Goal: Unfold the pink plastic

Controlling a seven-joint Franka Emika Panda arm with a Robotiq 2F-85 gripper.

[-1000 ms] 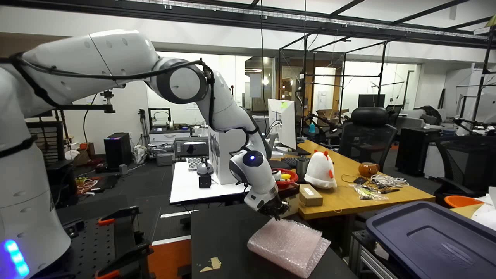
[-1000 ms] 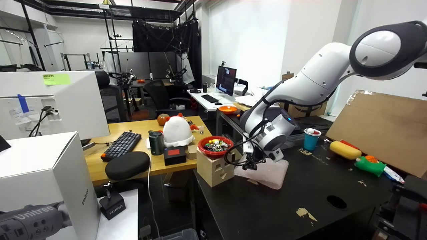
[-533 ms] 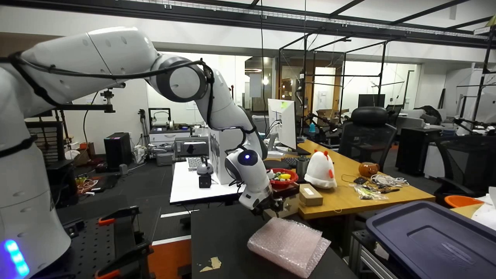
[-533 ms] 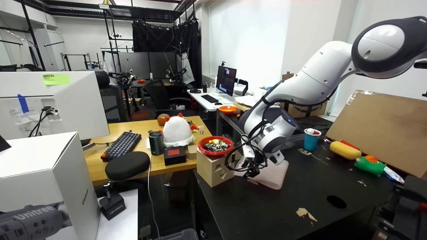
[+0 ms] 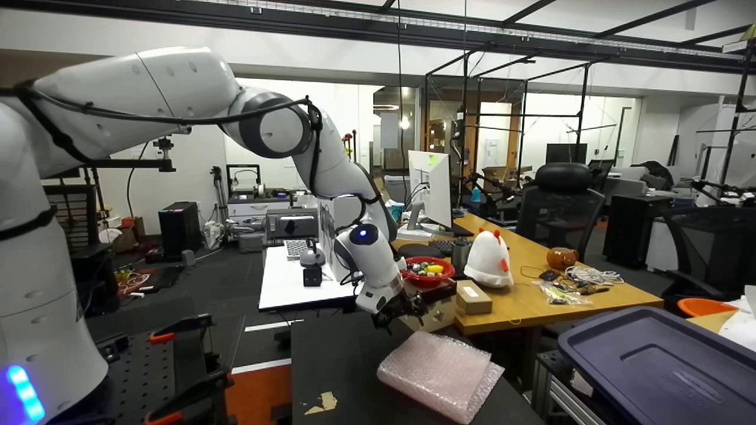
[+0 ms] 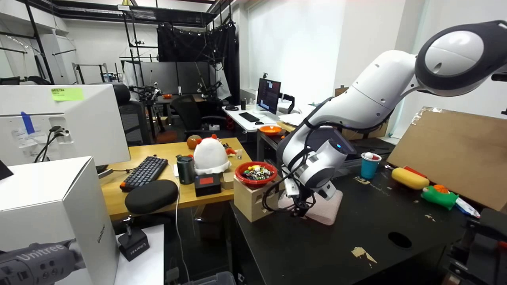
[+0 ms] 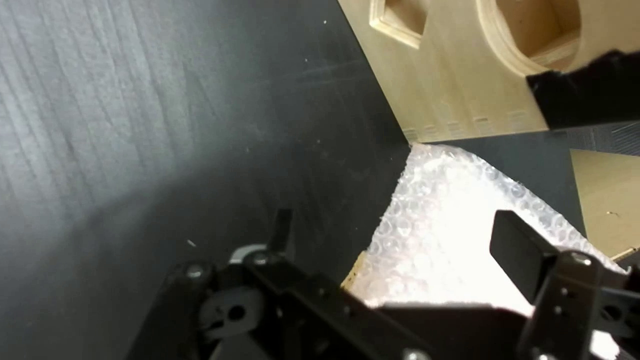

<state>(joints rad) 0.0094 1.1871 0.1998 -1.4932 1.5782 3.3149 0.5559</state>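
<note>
The pink plastic (image 5: 440,375) is a folded pad of bubble wrap lying on the black table (image 5: 342,366). In an exterior view the arm partly covers the pink plastic (image 6: 326,208). My gripper (image 5: 404,319) hovers beside its back corner, at the end near the wooden box. Seen from the wrist, the gripper (image 7: 397,240) has its fingers spread wide with nothing gripped. One finger (image 7: 282,235) is over bare table, the other (image 7: 517,255) over the pink plastic (image 7: 390,250), which is overexposed there. Whether that finger touches it I cannot tell.
Close by stands a wooden box (image 6: 253,202) with shaped holes, carrying a red bowl (image 6: 256,182) of small items. A blue cup (image 6: 369,168) and a yellow toy (image 6: 410,178) sit farther along the table. A dark bin lid (image 5: 661,360) lies beyond the table.
The fingers have spread from nearly closed to wide. My gripper has drawn back from the plastic's back corner, and the plastic has stayed in place.
</note>
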